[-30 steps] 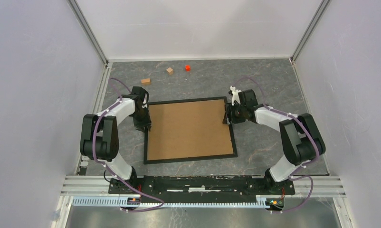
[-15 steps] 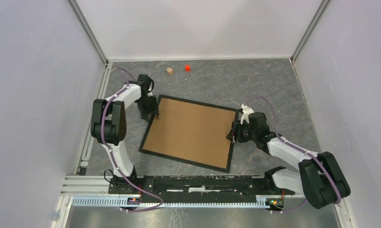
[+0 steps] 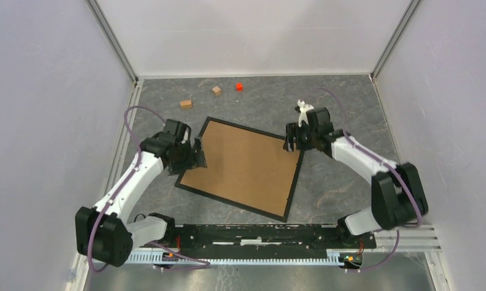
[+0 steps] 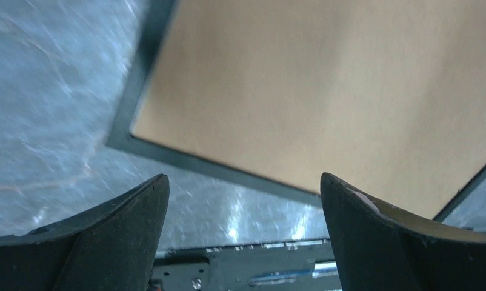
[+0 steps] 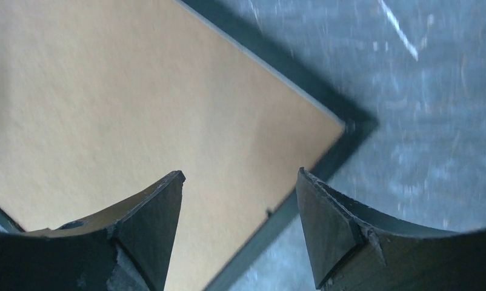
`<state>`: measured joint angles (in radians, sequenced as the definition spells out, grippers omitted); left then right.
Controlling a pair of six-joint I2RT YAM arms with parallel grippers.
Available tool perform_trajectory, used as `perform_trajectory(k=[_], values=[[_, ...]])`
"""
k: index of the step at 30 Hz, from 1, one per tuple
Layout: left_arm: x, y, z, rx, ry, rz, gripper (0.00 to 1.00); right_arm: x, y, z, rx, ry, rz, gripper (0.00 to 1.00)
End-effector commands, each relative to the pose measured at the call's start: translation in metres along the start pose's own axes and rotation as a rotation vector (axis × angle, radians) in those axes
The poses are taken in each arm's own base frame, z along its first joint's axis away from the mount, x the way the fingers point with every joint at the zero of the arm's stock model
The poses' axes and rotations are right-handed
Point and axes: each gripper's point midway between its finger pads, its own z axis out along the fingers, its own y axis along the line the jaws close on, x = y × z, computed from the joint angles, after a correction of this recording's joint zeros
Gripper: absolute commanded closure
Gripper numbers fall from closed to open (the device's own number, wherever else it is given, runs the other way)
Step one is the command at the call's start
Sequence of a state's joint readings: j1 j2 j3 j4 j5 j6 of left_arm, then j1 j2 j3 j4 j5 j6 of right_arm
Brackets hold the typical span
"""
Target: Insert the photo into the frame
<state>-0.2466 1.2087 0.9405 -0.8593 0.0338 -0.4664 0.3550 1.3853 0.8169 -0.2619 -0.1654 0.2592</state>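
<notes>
The frame (image 3: 294, 183) lies flat on the table, turned at an angle, with its brown backing board (image 3: 243, 167) facing up. The photo is hidden: only the backing shows. My left gripper (image 3: 198, 153) is at the frame's left edge. In the left wrist view this gripper (image 4: 243, 177) is open wide with nothing between its fingers, and the frame's black edge (image 4: 141, 66) lies just past the fingertips. My right gripper (image 3: 292, 140) hovers at the frame's far right corner. It (image 5: 240, 171) is open, and the frame's edge (image 5: 277, 60) runs beneath it.
Two small wooden blocks (image 3: 186, 103) (image 3: 216, 90) and a red cube (image 3: 239, 86) lie near the back of the grey table. White walls close in both sides and the back. The arms' mounting rail (image 3: 252, 233) runs along the near edge.
The frame has turned further on the table. My left gripper rose at the frame's left edge and opened wide. My right gripper rose by the far right corner and opened wider.
</notes>
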Motion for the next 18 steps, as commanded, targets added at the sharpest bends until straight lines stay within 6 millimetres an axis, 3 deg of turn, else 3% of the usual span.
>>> perform_trajectory(k=[1,5,8,12,18], values=[[0.053,-0.011,-0.007,0.012,0.065,-0.087,0.00,-0.043,0.007,0.024,-0.033,-0.001,-0.019,0.26],[0.092,-0.032,-0.008,0.093,0.099,-0.214,0.02,-0.062,0.013,0.047,-0.092,0.005,-0.013,0.26],[0.111,-0.048,0.007,0.191,0.153,-0.338,0.15,-0.061,0.021,0.066,-0.175,0.036,-0.003,0.29],[0.113,-0.057,0.025,0.187,0.171,-0.345,0.17,-0.050,0.031,0.082,-0.259,0.065,0.007,0.29],[0.094,-0.073,0.047,0.227,0.084,-0.329,0.10,-0.028,0.022,0.090,-0.244,0.116,0.000,0.33]])
